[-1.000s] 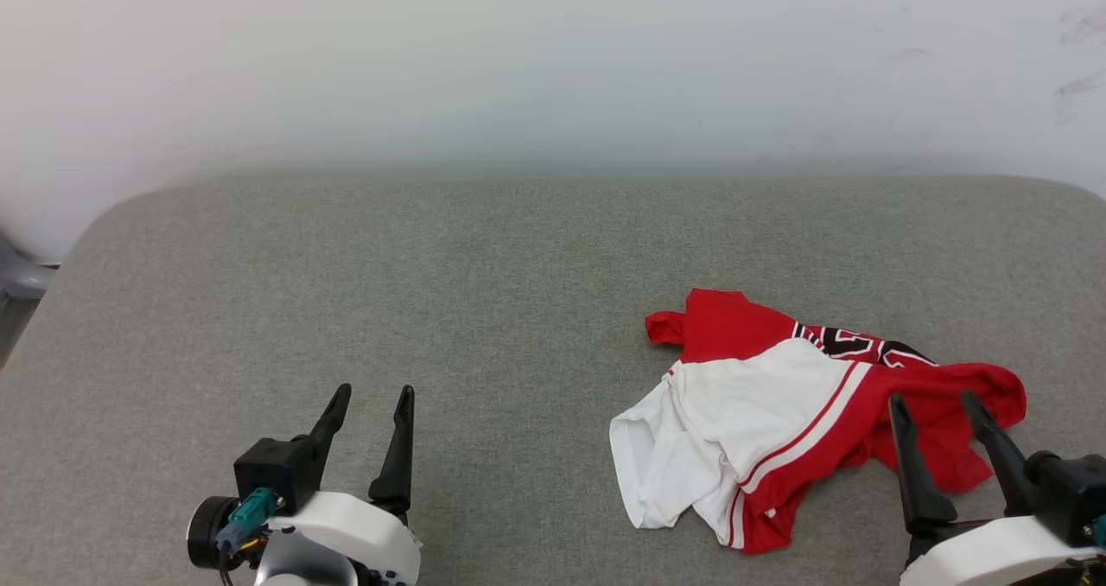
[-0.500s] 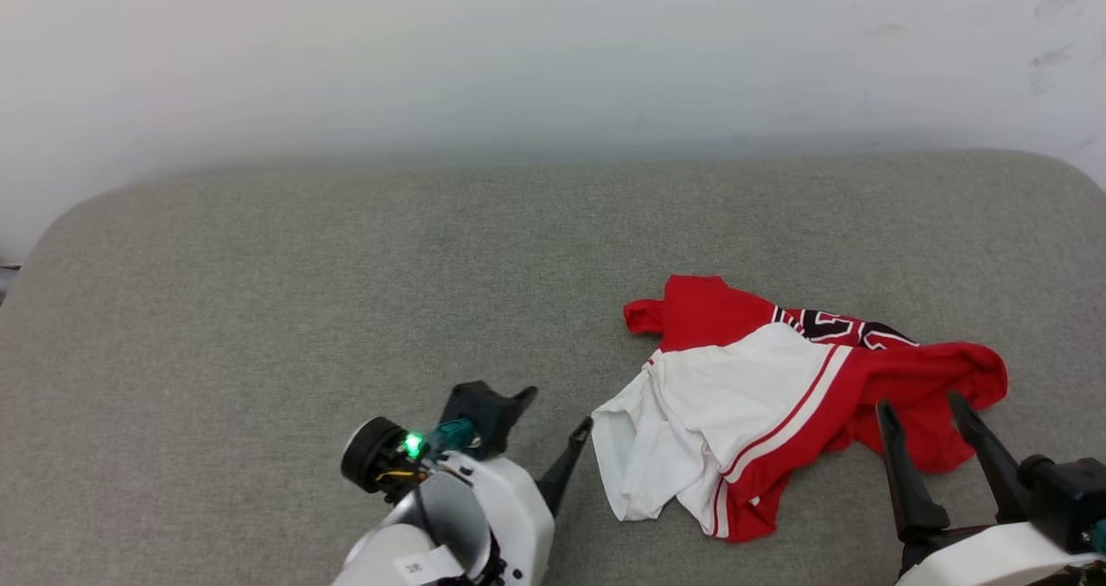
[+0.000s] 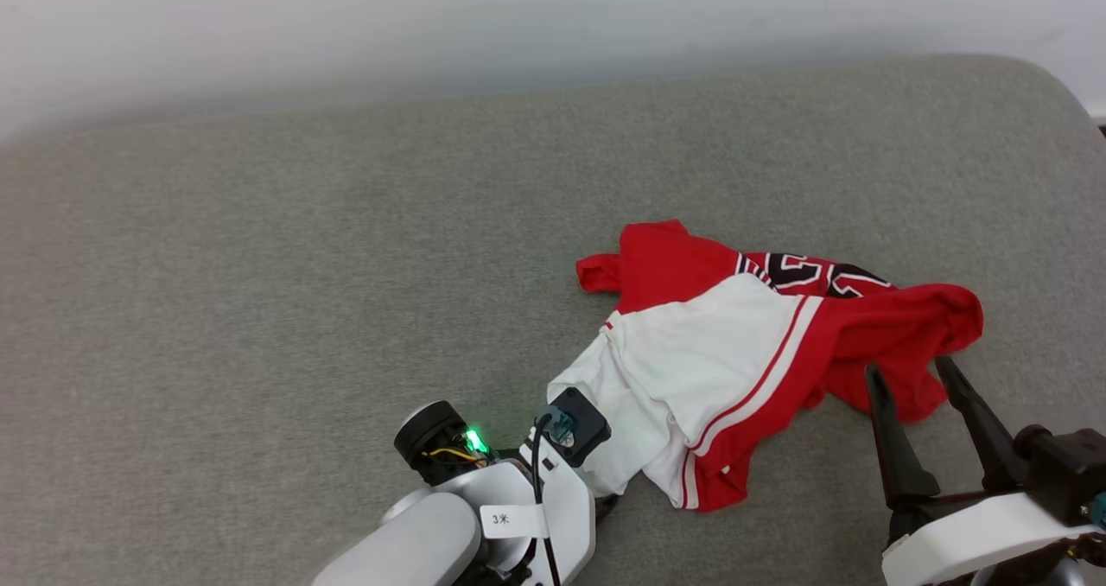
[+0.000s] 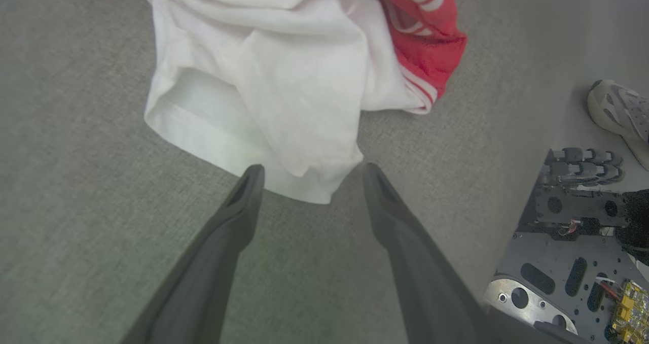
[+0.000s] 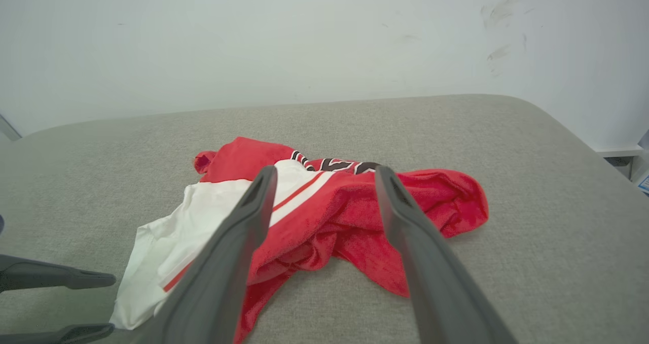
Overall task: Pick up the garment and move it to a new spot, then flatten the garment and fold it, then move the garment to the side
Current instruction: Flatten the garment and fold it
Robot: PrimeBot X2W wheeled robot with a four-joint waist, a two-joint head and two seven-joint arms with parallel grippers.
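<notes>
The garment (image 3: 760,344) lies crumpled on the grey cushion's right half, a white sleeve toward me, red body behind it and black lettering at the far edge. In the left wrist view my left gripper (image 4: 310,167) stands open, its fingertips either side of the white sleeve's (image 4: 263,80) nearest corner, just above the cushion. Seen from the head, that arm's wrist (image 3: 536,500) covers its fingers. My right gripper (image 3: 907,366) is open and empty, hovering just short of the red part's near right edge (image 5: 355,207).
The grey cushion (image 3: 259,309) runs wide to the left and ends at a white wall (image 3: 432,15) behind. Its rounded right edge (image 3: 1071,102) is near. Beside the cushion, the left wrist view shows my metal base (image 4: 568,242) and a person's shoe (image 4: 616,113).
The head camera has tilted down and turned, shifting the whole picture. My left arm has swung right, from the bare cushion to the white sleeve's near corner. The right gripper and garment stay put.
</notes>
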